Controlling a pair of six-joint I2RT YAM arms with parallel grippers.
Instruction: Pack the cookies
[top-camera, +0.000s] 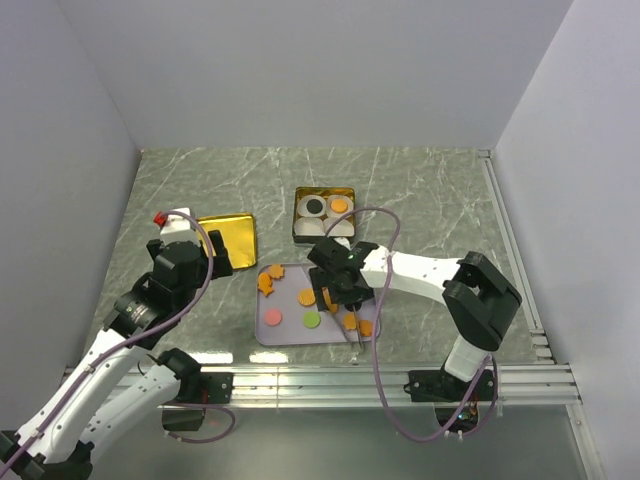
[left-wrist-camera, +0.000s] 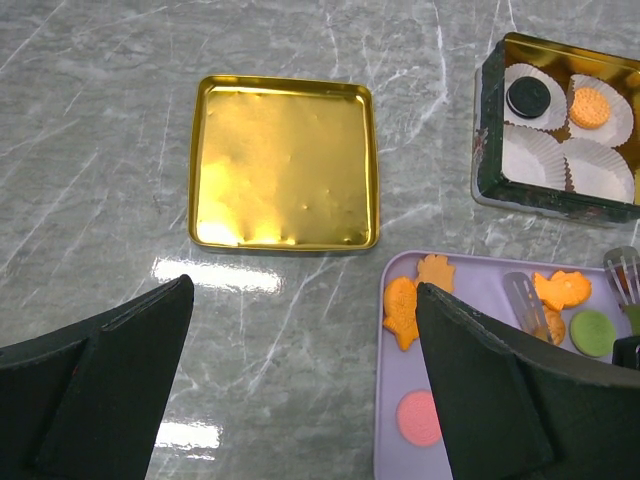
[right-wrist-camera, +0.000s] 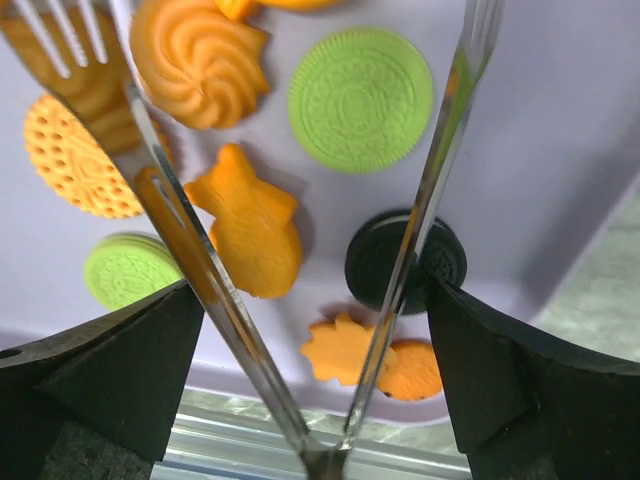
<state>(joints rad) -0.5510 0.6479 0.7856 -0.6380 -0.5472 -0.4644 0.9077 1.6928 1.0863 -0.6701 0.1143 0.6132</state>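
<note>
Cookies lie on a lilac tray (top-camera: 285, 335): orange ones (top-camera: 306, 297), a green disc (top-camera: 312, 320) and a pink disc (top-camera: 272, 317). My right gripper (top-camera: 340, 290) is over the tray, open around metal tongs (right-wrist-camera: 200, 260) whose arms are spread above a fish-shaped orange cookie (right-wrist-camera: 250, 232), a green cookie (right-wrist-camera: 360, 98) and a black cookie (right-wrist-camera: 385, 262). The tongs hold nothing. The tin (top-camera: 297, 215) holds white paper cups, one with a black cookie (left-wrist-camera: 528, 97) and one with an orange cookie (left-wrist-camera: 590, 107). My left gripper (left-wrist-camera: 305, 370) is open and empty over the table, left of the tray.
A gold tin lid (left-wrist-camera: 283, 163) lies flat on the marble table, left of the tin and beyond my left gripper. The pink cookie (left-wrist-camera: 418, 417) lies near the tray's left edge. A metal rail runs along the near table edge (top-camera: 400, 375).
</note>
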